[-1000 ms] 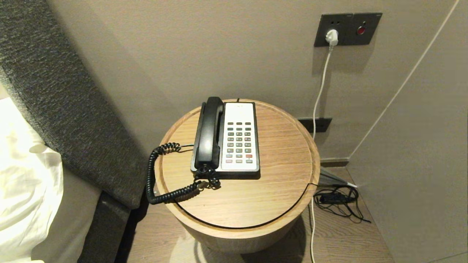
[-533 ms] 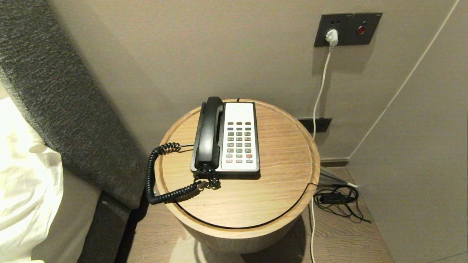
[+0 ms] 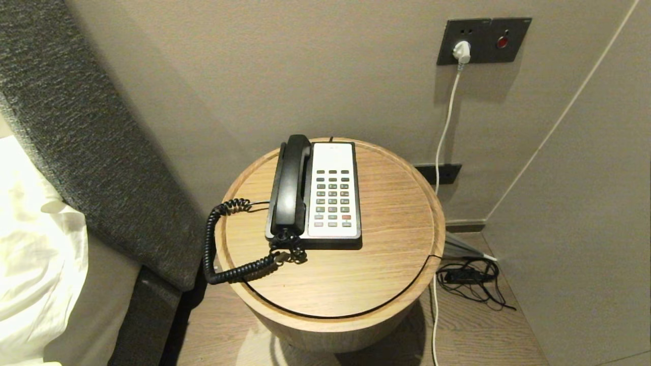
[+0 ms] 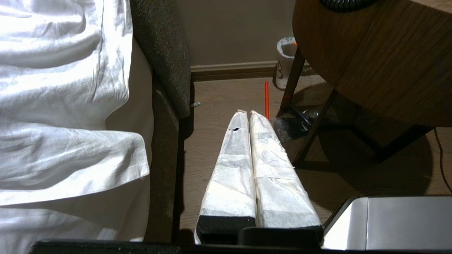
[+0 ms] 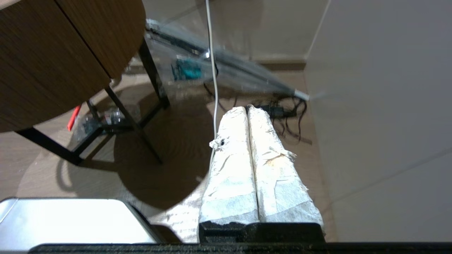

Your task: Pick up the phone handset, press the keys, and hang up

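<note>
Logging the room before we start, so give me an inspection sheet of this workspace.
Surface: round wooden table, phone only.
Job's things: handset on its cradle, left of the keypad.
Clutter: paper cup, orange stick on the floor.
Grippers: left gripper and right gripper low beside the table, jaws shut, empty.
Cables: coiled cord hangs off the table's left edge; white cable from wall socket.
Surroundings: bed at left.

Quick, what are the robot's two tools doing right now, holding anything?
Left tool: closed, empty, low beside the bed.
Right tool: closed, empty, low beside the round table.
</note>
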Available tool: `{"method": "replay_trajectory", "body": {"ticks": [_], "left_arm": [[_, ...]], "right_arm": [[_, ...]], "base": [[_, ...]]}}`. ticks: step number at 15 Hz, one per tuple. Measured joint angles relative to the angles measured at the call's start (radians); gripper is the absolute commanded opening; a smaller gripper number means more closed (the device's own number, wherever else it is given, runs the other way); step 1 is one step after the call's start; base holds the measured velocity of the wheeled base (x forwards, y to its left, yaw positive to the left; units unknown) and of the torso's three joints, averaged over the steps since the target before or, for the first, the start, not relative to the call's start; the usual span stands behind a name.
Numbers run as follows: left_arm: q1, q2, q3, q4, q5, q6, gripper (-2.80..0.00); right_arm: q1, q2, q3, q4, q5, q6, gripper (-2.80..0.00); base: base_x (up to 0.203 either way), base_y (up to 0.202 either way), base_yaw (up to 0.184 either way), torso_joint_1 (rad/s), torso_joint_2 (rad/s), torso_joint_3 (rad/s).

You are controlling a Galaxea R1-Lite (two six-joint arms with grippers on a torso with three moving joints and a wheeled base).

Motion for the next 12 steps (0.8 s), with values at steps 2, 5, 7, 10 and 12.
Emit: {"method": "replay_trajectory", "body": {"ticks": [2,5,7,10,12], "left_arm": [[0.000,-0.006,0.002,-0.004,0.001,-0.004,-2.80],[0.000,-0.007,0.002,-0.006,0.003,-0.006,-2.80],[0.000,-0.008,0.002,-0.006,0.003,-0.006,-2.80],[0.000,-0.008,0.002,-0.007,0.003,-0.007,-2.80],[0.000,-0.008,0.002,-0.006,0.003,-0.007,-2.80]], "right_arm": [[0.000,0.000,0.003,-0.005,-0.002,0.008,-2.80],[0.000,-0.001,0.005,-0.010,-0.005,0.014,-2.80],[0.000,-0.001,0.005,-0.010,-0.005,0.013,-2.80],[0.000,-0.001,0.005,-0.011,-0.005,0.013,-2.80],[0.000,-0.001,0.005,-0.011,-0.004,0.013,-2.80]], "base": [[0.000,0.000,0.000,0.000,0.00,0.000],[0.000,0.000,0.000,0.000,0.00,0.000],[0.000,0.000,0.000,0.000,0.00,0.000],[0.000,0.000,0.000,0.000,0.00,0.000],[0.000,0.000,0.000,0.000,0.00,0.000]]}}
